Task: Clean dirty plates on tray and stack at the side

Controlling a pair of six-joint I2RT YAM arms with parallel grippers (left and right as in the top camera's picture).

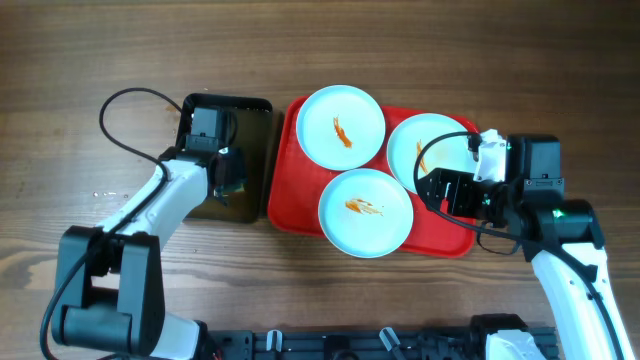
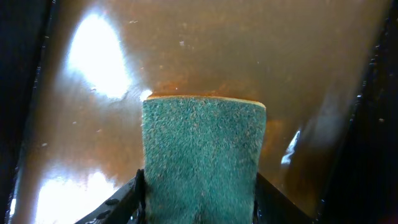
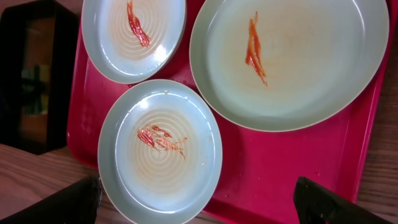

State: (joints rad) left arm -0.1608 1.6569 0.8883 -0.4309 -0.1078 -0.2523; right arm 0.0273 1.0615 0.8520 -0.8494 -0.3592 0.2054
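Note:
Three white plates with orange sauce smears lie on the red tray (image 1: 290, 200): one at the back (image 1: 341, 125), one at the front (image 1: 366, 212), one at the right (image 1: 428, 150), partly under my right arm. My right gripper (image 1: 447, 190) is open and empty above the tray's right side. In the right wrist view its fingertips (image 3: 199, 202) straddle the front plate (image 3: 160, 152) and bare tray (image 3: 280, 162). My left gripper (image 1: 228, 172) is over the black tray (image 1: 250, 150), shut on the green sponge (image 2: 202, 158).
The black tray holds brownish liquid (image 2: 205, 50) that reflects light. It stands just left of the red tray. The wooden table (image 1: 100, 60) extends around both trays. A black cable (image 1: 125, 110) loops behind my left arm.

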